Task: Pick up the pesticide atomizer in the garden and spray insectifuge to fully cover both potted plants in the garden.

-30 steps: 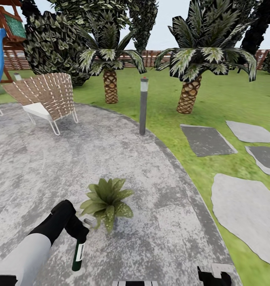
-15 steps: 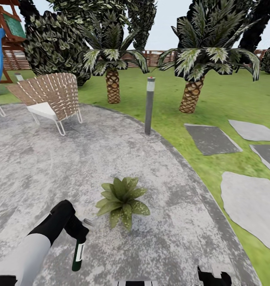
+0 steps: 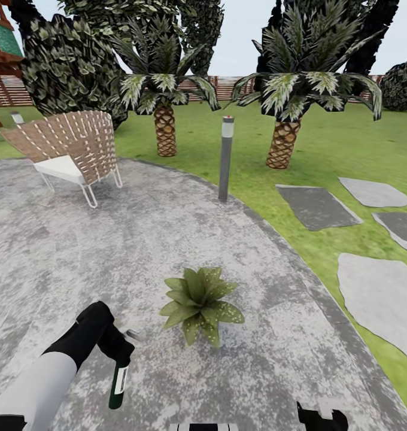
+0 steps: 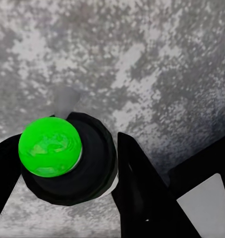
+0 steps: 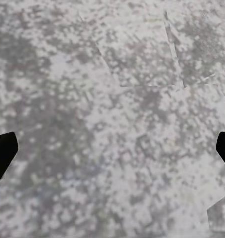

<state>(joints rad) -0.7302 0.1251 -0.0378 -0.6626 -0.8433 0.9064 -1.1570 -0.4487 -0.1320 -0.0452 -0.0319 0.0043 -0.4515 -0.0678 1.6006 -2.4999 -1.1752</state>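
Head view showed the left gripper (image 3: 117,353) clamped on the pesticide atomizer (image 3: 118,383), the bottle hanging below the fingers with its white label outward and its pale nozzle poking toward the potted plant (image 3: 200,304). That hold likely kept the spray head aimed at the leaves, though the plant sat a little apart on the round stone patio (image 3: 78,257). From the left wrist view the bottle's dark spray head with a bright green disc (image 4: 50,147) sat between the black fingers (image 4: 137,188), pavement beyond. The right gripper (image 5: 112,153) hung idle over bare stone, its fingertips wide apart at the frame edges. A wicker chair (image 3: 69,152), a grey bollard (image 3: 225,158) and palms (image 3: 287,102) stood farther off. I judged spraying not yet begun.
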